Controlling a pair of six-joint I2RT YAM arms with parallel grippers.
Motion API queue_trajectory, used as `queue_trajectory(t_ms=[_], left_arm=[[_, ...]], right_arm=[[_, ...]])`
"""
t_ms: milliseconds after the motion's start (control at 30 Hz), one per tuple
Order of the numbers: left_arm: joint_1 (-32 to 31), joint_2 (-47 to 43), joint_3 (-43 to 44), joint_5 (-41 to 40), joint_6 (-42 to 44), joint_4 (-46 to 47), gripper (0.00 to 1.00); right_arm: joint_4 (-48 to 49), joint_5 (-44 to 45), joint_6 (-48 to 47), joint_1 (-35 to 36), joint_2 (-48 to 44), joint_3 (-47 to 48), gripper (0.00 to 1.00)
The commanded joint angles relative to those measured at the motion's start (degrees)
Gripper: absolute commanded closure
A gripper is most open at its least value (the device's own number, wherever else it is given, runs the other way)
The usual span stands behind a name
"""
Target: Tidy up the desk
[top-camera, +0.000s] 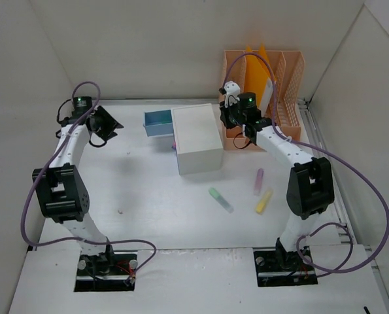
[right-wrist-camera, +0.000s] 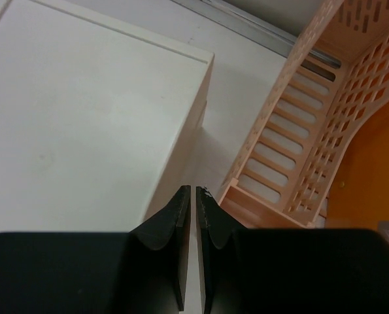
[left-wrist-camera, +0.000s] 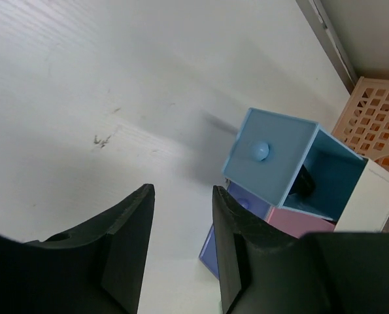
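The desk [top-camera: 135, 196] is a white tabletop with white walls round it. A white drawer box [top-camera: 197, 137] stands at its middle back, with a blue drawer [top-camera: 158, 122] pulled out on its left side. In the left wrist view the blue drawer [left-wrist-camera: 272, 163] has a round knob, with something dark inside it. A pink drawer [left-wrist-camera: 302, 224] and a purple drawer [left-wrist-camera: 221, 252] show below it. My left gripper [top-camera: 106, 123] [left-wrist-camera: 182, 190] is open and empty, left of the drawers. My right gripper [top-camera: 227, 118] [right-wrist-camera: 193, 191] is shut on nothing, between the box [right-wrist-camera: 83, 118] and the rack.
A peach file rack [top-camera: 282, 98] [right-wrist-camera: 312, 150] holding orange folders [top-camera: 258, 72] stands at the back right. A green highlighter [top-camera: 220, 199], a purple one [top-camera: 258, 181] and a yellow one [top-camera: 264, 201] lie on the desk right of centre.
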Motion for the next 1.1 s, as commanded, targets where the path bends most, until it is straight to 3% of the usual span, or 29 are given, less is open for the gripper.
queue_trajectory(t_ms=[0, 167, 533, 1067], left_arm=[[-2.04, 1.43, 5.82, 3.43, 2.32, 3.25, 0.64], [-2.04, 6.62, 8.28, 5.97, -1.37, 5.36, 0.78], [-5.46, 12.6, 15.66, 9.49, -3.49, 7.11, 0.73], [-9.42, 15.67, 16.8, 15.29, -4.72, 9.75, 0.72]], right_arm=[[1.73, 1.56, -1.81, -0.43, -0.04, 3.51, 0.94], [1.73, 0.33, -2.78, -1.31, 1.63, 3.43, 0.93], [1.73, -3.18, -3.84, -1.92, 3.65, 3.51, 0.93], [0.67, -10.13, -4.36, -1.92, 5.41, 5.01, 0.93]])
